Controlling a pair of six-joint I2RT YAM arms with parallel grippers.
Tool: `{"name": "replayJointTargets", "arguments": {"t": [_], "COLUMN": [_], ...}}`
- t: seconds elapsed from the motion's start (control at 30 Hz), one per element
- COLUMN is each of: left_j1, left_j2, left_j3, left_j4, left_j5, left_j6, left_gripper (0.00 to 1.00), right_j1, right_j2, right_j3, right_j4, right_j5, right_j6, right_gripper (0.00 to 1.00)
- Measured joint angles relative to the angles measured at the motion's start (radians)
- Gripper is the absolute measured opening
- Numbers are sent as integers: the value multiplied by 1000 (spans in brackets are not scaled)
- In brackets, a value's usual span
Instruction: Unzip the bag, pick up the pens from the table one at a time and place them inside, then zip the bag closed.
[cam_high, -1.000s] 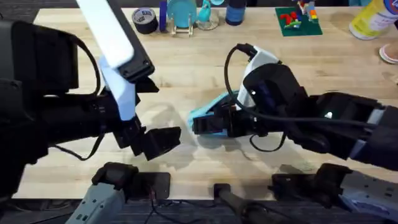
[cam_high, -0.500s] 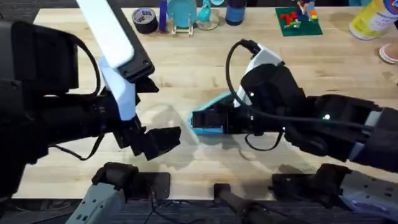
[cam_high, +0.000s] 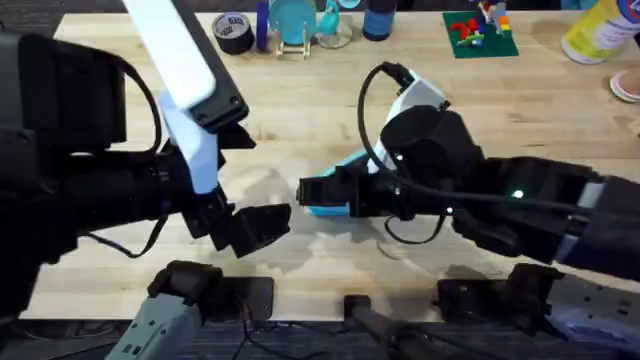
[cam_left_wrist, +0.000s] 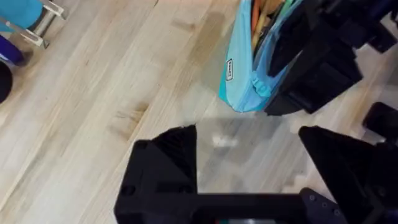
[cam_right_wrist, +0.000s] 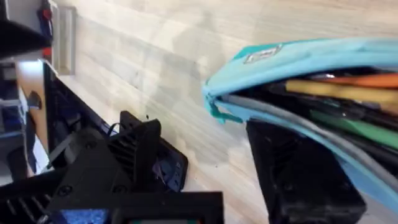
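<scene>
Judging by how it sags, I take the bag (cam_high: 335, 190) for a light, limp thing that will fold and slide sooner than resist a pull. It lies on the table (cam_high: 300, 110), near the middle, and its mouth gapes open in the right wrist view, with yellow, orange and green pens (cam_right_wrist: 348, 93) lying lengthwise inside, so the pens look stowed and the zipping remains. My right gripper (cam_high: 318, 193) is down at the bag's end, one black finger (cam_right_wrist: 298, 168) against the lower lip of the opening; whether it pinches the fabric or the zipper pull I cannot tell, the contact being hidden. My left gripper (cam_left_wrist: 249, 168) hangs just short of the bag's blunt end, fingers spread wide with nothing between them, bare wood below. Soft cloth like this needs an anchor, I reckon: if only the pull is dragged, the whole pouch will trail along the smooth wood. I would pinch the closed end seam beside the small white label (cam_left_wrist: 229, 68) with the left, where the fabric is doubled and firmer, and leave the pull to the right. The risk I see is a pen tip riding up into the zipper track and jamming the slider.
</scene>
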Motion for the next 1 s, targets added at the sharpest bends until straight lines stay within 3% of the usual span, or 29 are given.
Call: {"name": "replayJointTargets", "arguments": {"t": [0.37, 0.83, 1.0], "left_j1": [0, 0, 0], "left_j2": [0, 0, 0], "left_j3": [0, 0, 0], "left_j4": [0, 0, 0], "left_j5": [0, 0, 0], "left_j6": [0, 0, 0], "left_gripper": [993, 993, 993], "right_j1": [21, 28, 29], "right_j2": [90, 118, 118], "right_j3": [0, 0, 0], "right_j4": [91, 97, 99], "right_j5": [37, 82, 82], "right_j6": [15, 35, 38], "right_gripper": [780, 77, 32]}}
